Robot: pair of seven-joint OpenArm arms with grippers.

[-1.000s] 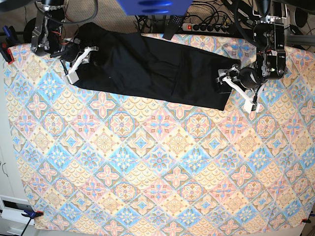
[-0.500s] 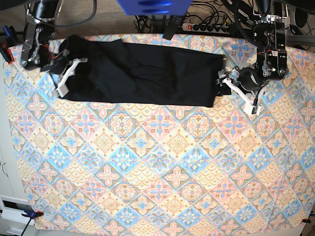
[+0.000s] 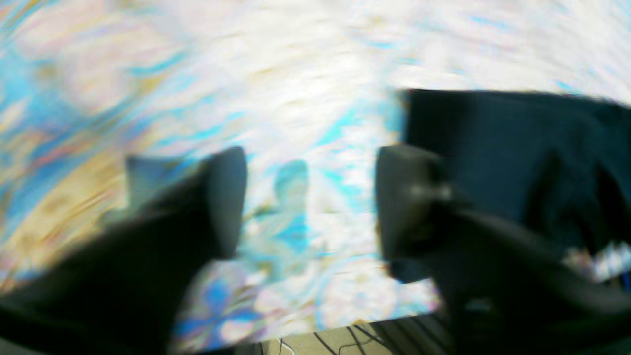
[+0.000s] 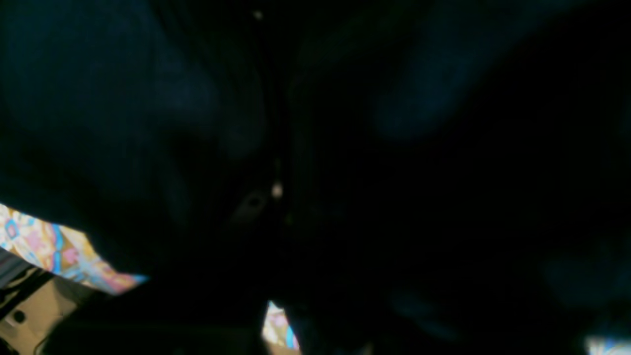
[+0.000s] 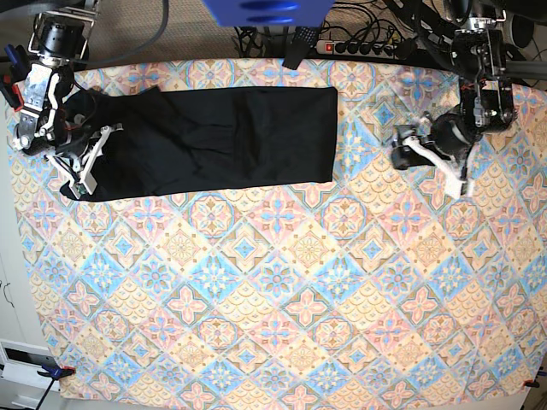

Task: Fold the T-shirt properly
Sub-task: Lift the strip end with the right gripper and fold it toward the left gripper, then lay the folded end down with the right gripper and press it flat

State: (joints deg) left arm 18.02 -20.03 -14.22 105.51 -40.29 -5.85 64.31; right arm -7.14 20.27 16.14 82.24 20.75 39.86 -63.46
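Black T-shirt, soft plain cloth folded to a long flat rectangle, lies along the far edge of the patterned tablecloth on the worktop. Right gripper at the T-shirt's left end, fingers clamped on the cloth; right wrist view is mostly dark fabric. Left gripper well right of the T-shirt, fingers parted, nothing between them; view blurred.

Black arms, seemingly white end effectors
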